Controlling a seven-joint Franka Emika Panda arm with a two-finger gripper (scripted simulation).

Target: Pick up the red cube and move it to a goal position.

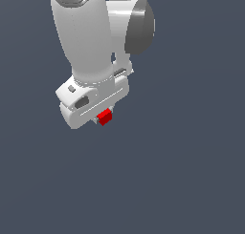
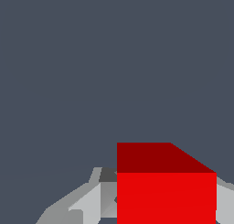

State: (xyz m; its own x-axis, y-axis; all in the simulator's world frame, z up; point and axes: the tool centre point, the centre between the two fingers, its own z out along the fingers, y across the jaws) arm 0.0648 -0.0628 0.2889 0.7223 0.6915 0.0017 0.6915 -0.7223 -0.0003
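Note:
The red cube (image 1: 105, 117) is a small bright red block sticking out just under the white hand of the arm in the exterior view. My gripper (image 1: 104, 116) is shut on it, and the hand's body hides most of the fingers. The wrist view shows the red cube (image 2: 166, 191) large and close, with a grey finger (image 2: 93, 198) against one side and a sliver of the other finger (image 2: 225, 200) on the opposite side. No goal marker shows in either view.
The white arm (image 1: 88, 37) with its dark grey joint cover (image 1: 140, 27) fills the upper part of the exterior view. Everything around it is a plain dark blue-grey background.

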